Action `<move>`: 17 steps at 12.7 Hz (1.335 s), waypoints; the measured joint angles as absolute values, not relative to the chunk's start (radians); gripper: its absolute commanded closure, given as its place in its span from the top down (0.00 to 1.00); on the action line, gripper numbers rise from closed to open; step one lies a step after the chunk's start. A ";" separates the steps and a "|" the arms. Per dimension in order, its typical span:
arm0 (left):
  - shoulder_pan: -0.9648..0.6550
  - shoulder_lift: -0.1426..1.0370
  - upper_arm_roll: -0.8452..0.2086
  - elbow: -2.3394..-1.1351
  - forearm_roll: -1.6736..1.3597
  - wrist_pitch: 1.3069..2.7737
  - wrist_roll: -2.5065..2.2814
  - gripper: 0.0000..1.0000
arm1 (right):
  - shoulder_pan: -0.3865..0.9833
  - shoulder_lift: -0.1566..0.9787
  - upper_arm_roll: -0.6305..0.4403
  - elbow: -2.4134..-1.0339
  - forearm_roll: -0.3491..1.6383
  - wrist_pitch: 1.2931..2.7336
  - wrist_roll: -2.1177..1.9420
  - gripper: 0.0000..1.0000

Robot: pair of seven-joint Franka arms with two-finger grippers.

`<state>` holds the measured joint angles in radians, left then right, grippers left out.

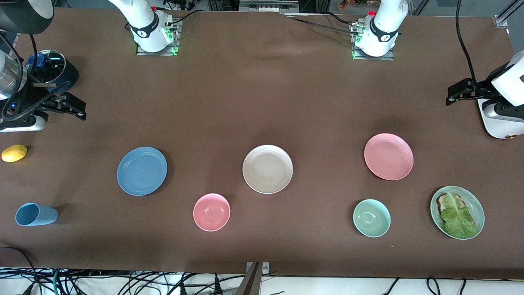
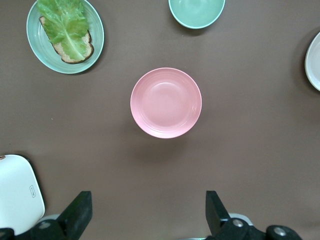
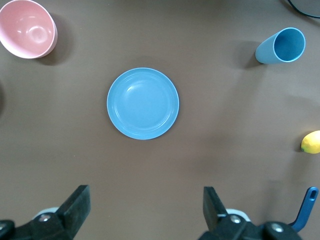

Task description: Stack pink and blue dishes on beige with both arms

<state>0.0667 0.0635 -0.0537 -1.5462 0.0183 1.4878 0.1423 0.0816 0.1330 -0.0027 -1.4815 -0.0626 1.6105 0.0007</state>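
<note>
The beige plate (image 1: 267, 169) lies mid-table, and its rim shows at the edge of the left wrist view (image 2: 314, 62). The pink plate (image 1: 388, 156) (image 2: 166, 102) lies toward the left arm's end. The blue plate (image 1: 141, 171) (image 3: 143, 103) lies toward the right arm's end. All three rest flat and apart from each other. My left gripper (image 1: 449, 95) (image 2: 148, 200) hangs open and empty near the left arm's end of the table, above bare cloth beside the pink plate. My right gripper (image 1: 82, 110) (image 3: 145, 195) hangs open and empty at the right arm's end, above bare cloth beside the blue plate.
A pink bowl (image 1: 211, 212), a pale green bowl (image 1: 371, 218) and a green plate with toast and lettuce (image 1: 457, 212) sit nearer the front camera. A blue cup (image 1: 36, 214) stands upright, and a lemon (image 1: 14, 153) is nearby. A lidded dark pot (image 1: 51, 65) stands by the right gripper.
</note>
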 measured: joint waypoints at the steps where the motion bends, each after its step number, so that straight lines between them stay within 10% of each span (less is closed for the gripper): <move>1: 0.067 0.064 -0.054 -1.546 0.018 1.488 0.142 1.00 | 0.081 0.133 -0.003 -1.482 -0.063 1.610 0.001 1.00; 17: 0.122 0.140 -0.055 -1.549 -0.058 1.479 0.147 1.00 | 0.079 0.137 -0.009 -1.484 -0.062 1.610 0.003 1.00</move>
